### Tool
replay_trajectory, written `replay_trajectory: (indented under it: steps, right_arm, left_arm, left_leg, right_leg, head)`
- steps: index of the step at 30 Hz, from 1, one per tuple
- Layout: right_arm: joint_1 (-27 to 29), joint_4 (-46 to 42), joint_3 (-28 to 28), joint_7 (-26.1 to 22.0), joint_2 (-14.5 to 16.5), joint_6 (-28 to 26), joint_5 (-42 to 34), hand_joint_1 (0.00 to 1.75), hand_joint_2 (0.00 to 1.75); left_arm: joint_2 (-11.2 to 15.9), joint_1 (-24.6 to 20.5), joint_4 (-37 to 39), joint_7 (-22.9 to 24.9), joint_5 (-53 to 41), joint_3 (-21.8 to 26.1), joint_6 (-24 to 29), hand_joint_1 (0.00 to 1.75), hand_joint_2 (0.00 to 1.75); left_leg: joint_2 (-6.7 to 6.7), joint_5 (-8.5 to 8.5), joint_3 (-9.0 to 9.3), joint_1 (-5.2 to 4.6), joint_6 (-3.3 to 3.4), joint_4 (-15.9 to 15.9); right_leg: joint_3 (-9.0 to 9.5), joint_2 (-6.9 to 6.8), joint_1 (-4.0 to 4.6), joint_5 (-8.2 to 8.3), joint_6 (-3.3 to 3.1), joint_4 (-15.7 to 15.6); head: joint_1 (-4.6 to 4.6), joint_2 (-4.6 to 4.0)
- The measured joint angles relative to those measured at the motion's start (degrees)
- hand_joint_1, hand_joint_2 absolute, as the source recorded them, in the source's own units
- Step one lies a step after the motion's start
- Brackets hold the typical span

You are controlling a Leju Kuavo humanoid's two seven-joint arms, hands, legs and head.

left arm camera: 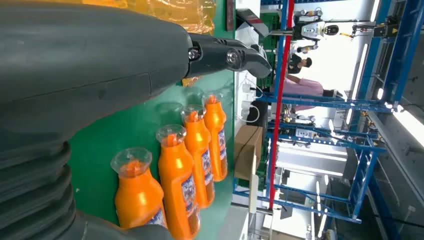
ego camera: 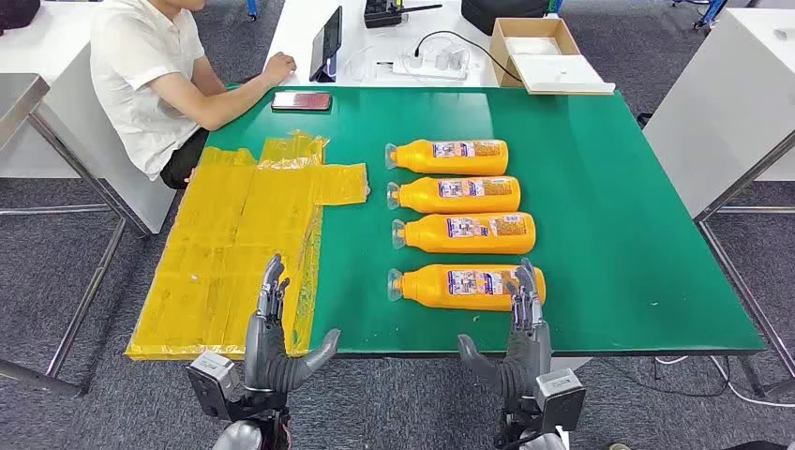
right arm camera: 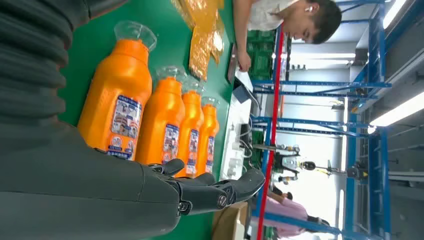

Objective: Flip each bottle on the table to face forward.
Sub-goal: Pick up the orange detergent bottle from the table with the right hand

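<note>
Green matting covers the desk, where four orange bottles lie on their sides in a column near the middle, clear caps pointing toward the left edge and printed labels facing up. Nearest the front edge is the first bottle, then the second bottle, the third bottle and the fourth bottle, each just beside the next without clearly touching. Over the front edge, the left hand is raised with fingers straight and thumb spread apart, holding nothing, above a flat sheet covered in yellow tape that runs along the left edge. Beside it, the right hand is likewise spread and empty, its fingertips overlapping the base end of the first bottle; whether they touch it cannot be told. At the far left corner a person in a white shirt sits with one hand near a phone.
</note>
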Motion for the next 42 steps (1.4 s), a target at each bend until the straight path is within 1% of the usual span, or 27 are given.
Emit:
replay_trajectory:
  steps: [5,9,13,17,20,23,26,29,34,38,42]
  right_arm:
    - [0.0,0.0,1.4,0.8,0.4,-3.5,0.7,0.00,1.75]
    - [-0.2,0.8,3.6,3.0,0.5,-3.5,-1.5,0.00,1.75]
    - [-0.6,1.1,5.9,3.6,0.8,-8.4,0.2,0.00,1.75]
    - [-1.0,1.1,7.8,3.0,0.9,-13.8,2.2,0.00,1.75]
    - [-1.2,1.1,8.7,2.2,0.9,-15.7,3.3,0.00,1.75]
    - [-1.5,1.0,9.4,0.4,0.7,-17.5,4.4,0.00,1.75]
    - [-1.7,0.5,9.7,-0.2,0.5,-18.1,4.3,0.00,1.75]
    - [-1.7,-0.3,10.0,-0.2,0.4,-20.4,5.3,0.00,1.75]
    - [-1.7,-0.5,11.2,-0.3,0.0,-25.8,8.8,0.00,1.75]
    - [-1.8,-0.3,11.9,-0.3,-0.7,-28.3,10.4,0.00,1.75]
    - [-2.6,0.8,12.2,-0.2,-1.7,-32.8,15.7,0.00,1.75]
  left_arm:
    - [0.0,-0.3,0.1,0.5,-0.3,-0.2,0.5,0.00,1.75]
    - [0.0,-0.8,0.3,0.2,-0.7,-0.3,0.7,0.00,1.75]
    - [0.0,-0.9,0.4,-0.2,-2.2,-0.4,2.2,0.00,1.75]
    - [0.0,-0.9,0.4,0.0,-1.7,-0.5,2.3,0.00,1.75]
    - [0.0,-0.9,0.4,0.0,-1.5,-0.5,2.2,0.00,1.75]
    - [0.0,-0.9,0.3,-1.2,-2.0,-0.5,2.2,0.00,1.75]
    - [-0.1,-0.7,-0.6,-2.2,-3.6,-0.4,3.9,0.00,1.75]
    - [-0.1,-0.5,-1.3,-1.9,-4.4,-0.3,5.5,0.00,1.75]
    - [-0.1,-0.4,-1.4,-1.7,-4.3,-0.1,5.6,0.00,1.75]
    - [-0.1,-0.4,-1.4,-1.6,-4.1,0.1,5.0,0.00,1.75]
    - [-0.1,-0.5,-1.5,-1.3,-4.2,0.2,4.2,0.00,1.75]
  left_leg:
    - [0.01,0.00,0.01,0.00,0.00,0.0]
    - [0.01,0.00,0.01,0.01,0.00,0.0]
    - [0.01,0.01,0.01,0.01,-0.01,0.0]
    - [0.01,0.01,0.01,0.01,-0.01,0.0]
    - [0.01,0.01,0.01,0.00,-0.01,0.0]
    - [0.01,0.01,0.01,0.00,-0.01,0.0]
    - [0.00,0.01,0.01,0.00,-0.01,0.0]
    - [0.01,0.01,0.01,0.00,-0.01,0.0]
    - [0.01,0.01,0.01,0.01,-0.01,0.0]
    - [0.00,0.01,0.01,0.00,-0.01,0.0]
    - [0.01,0.01,0.01,0.00,-0.01,0.0]
  right_leg:
    - [0.00,0.00,0.01,0.00,0.00,0.0]
    - [0.00,0.00,0.01,0.00,0.00,0.0]
    - [0.00,0.00,0.01,0.00,0.00,0.0]
    - [0.00,0.00,0.00,0.00,0.00,0.0]
    - [0.00,0.00,0.00,0.00,0.00,0.0]
    - [0.00,0.00,0.00,0.00,0.00,0.0]
    - [0.01,0.00,0.00,0.00,0.00,0.0]
    - [0.00,0.00,0.00,0.00,0.00,0.0]
    - [0.00,0.00,0.01,0.00,0.00,0.0]
    - [0.01,0.00,0.00,0.00,0.00,0.0]
    - [0.00,0.00,0.00,0.00,0.00,0.0]
  head:
    - [-0.01,-0.01]
    - [-0.01,-0.01]
    - [-0.01,-0.01]
    - [0.00,-0.01]
    - [0.00,-0.01]
    - [-0.01,-0.01]
    - [0.00,-0.01]
    - [-0.01,0.00]
    - [-0.01,0.00]
    - [-0.01,-0.01]
    - [-0.01,-0.01]
